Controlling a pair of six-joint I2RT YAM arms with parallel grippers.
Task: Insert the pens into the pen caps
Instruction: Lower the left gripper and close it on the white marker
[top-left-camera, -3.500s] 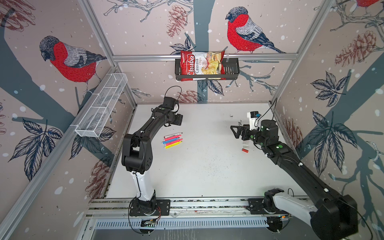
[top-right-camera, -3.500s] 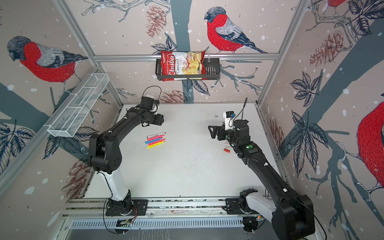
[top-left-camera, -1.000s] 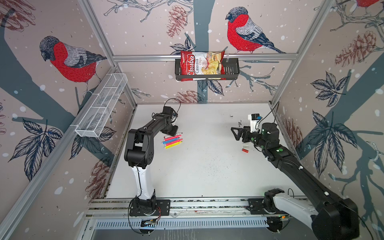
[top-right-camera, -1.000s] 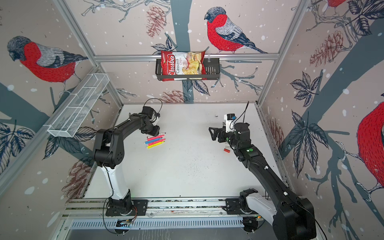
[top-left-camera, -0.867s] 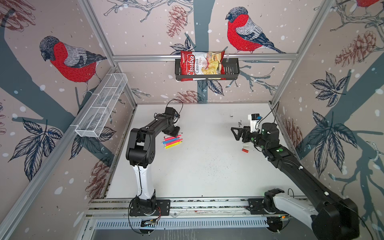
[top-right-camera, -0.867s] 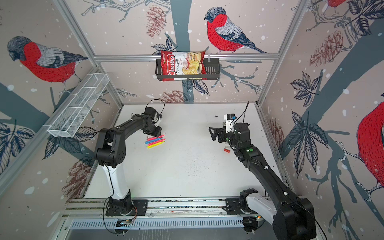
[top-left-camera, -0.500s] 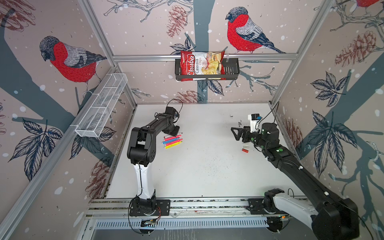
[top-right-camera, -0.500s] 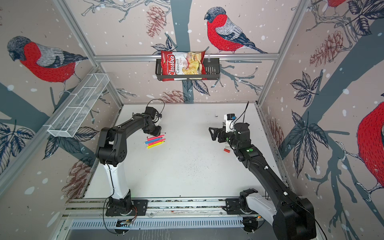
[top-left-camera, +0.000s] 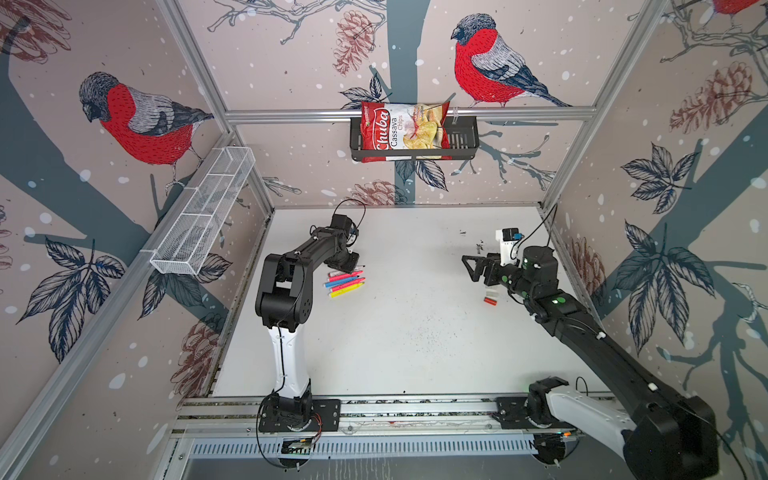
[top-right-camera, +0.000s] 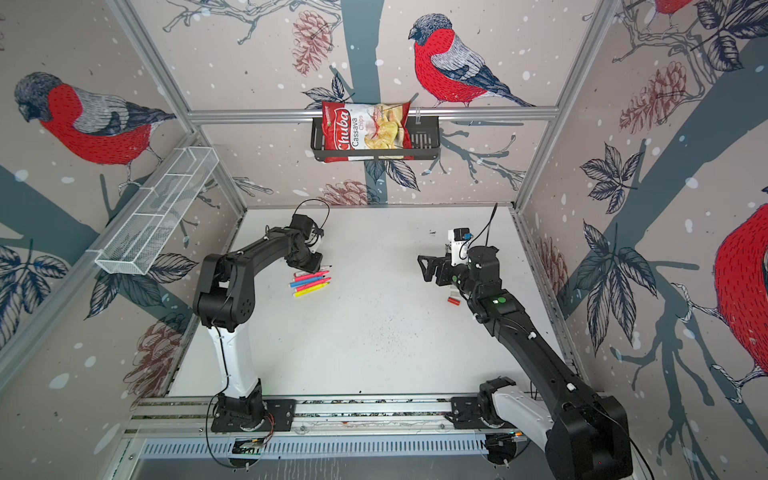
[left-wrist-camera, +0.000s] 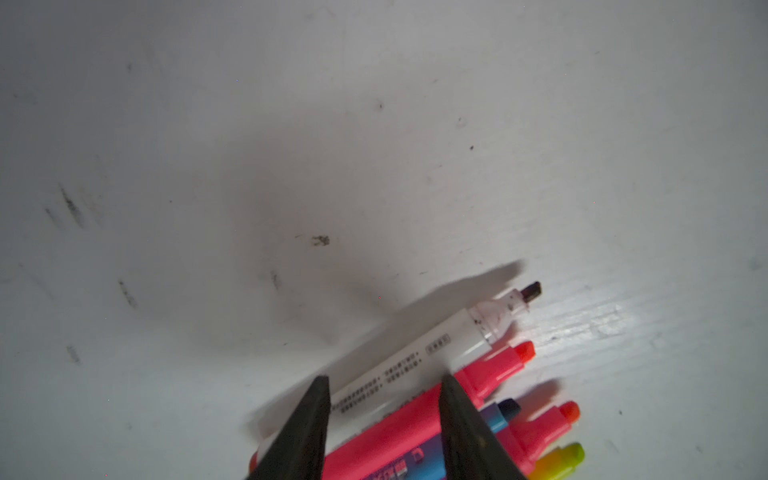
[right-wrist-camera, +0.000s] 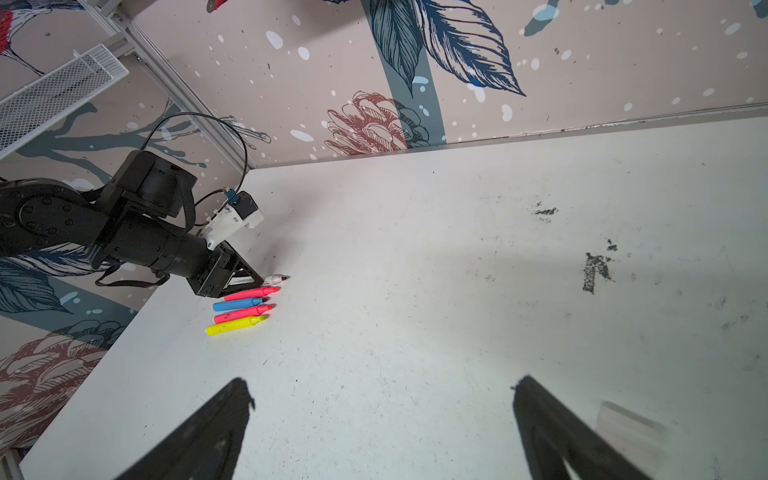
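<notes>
Several pens lie side by side on the white table at the left, in both top views: a pink one (top-left-camera: 345, 275), blue (top-left-camera: 343, 281), red-pink (top-left-camera: 347, 286) and yellow (top-left-camera: 345, 292). The white-barrelled pen (left-wrist-camera: 415, 361) lies at the far side of the row, its dark tip bare. My left gripper (left-wrist-camera: 384, 380) is down on that row, open, its jaws straddling the white barrel and the edge of the pink pen (left-wrist-camera: 415, 424). At the right lie a red pen cap (top-left-camera: 490, 301) and a whitish one (top-left-camera: 491, 295). My right gripper (top-left-camera: 469, 270) hovers just beyond them, wide open and empty (right-wrist-camera: 382, 384).
A chips bag (top-left-camera: 403, 131) sits in a black basket on the back wall. A white mesh tray (top-left-camera: 203, 216) hangs on the left wall. Dark smudges (right-wrist-camera: 596, 270) mark the table at the back right. A metal rail (top-left-camera: 374, 409) runs along the front edge.
My left gripper has come down from behind the pen row onto the white pen, and its jaws have narrowed a little. The right arm has barely shifted.
</notes>
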